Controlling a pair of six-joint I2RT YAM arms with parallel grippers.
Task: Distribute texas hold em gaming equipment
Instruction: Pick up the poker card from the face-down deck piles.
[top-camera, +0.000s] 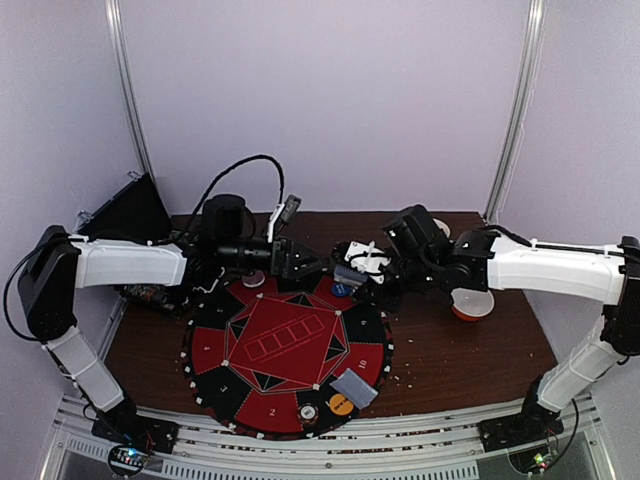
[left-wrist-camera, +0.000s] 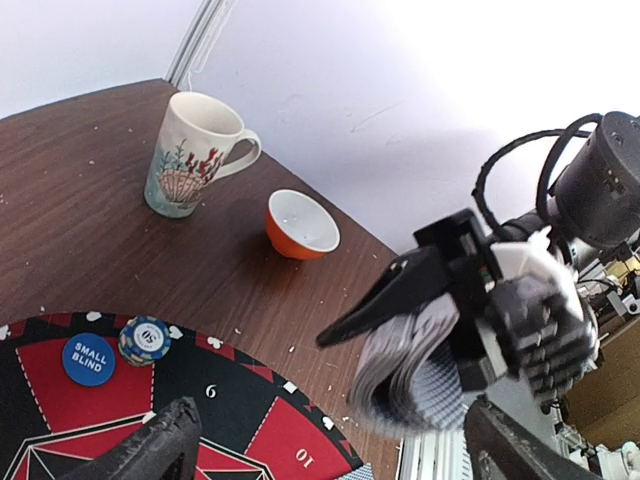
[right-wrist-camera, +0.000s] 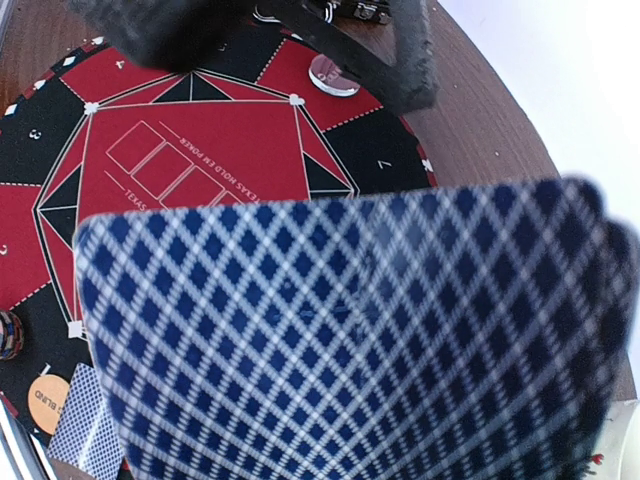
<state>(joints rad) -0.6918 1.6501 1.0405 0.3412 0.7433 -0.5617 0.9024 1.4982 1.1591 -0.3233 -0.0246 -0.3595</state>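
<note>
My right gripper (top-camera: 368, 264) is shut on a deck of playing cards (left-wrist-camera: 425, 365) with blue diamond backs, held in the air over the far right rim of the poker mat (top-camera: 285, 350). That deck (right-wrist-camera: 350, 330) fills most of the right wrist view and hides the fingers. My left gripper (top-camera: 300, 262) faces it from the left, open, its dark fingers (left-wrist-camera: 160, 448) wide apart with nothing between them. A blue SMALL BLIND button (left-wrist-camera: 88, 358) and a blue chip stack (left-wrist-camera: 145, 340) lie on the mat. Near the front edge lie a few dealt cards (top-camera: 355, 387), an orange button (top-camera: 341, 405) and a chip (top-camera: 308, 412).
A white patterned mug (left-wrist-camera: 190, 155) and an orange-and-white bowl (left-wrist-camera: 302, 222) stand on the brown table beyond the mat, to the right. A clear chip (right-wrist-camera: 333, 75) rests on the mat's far side. A black case (top-camera: 128, 212) with its lid raised sits at the back left.
</note>
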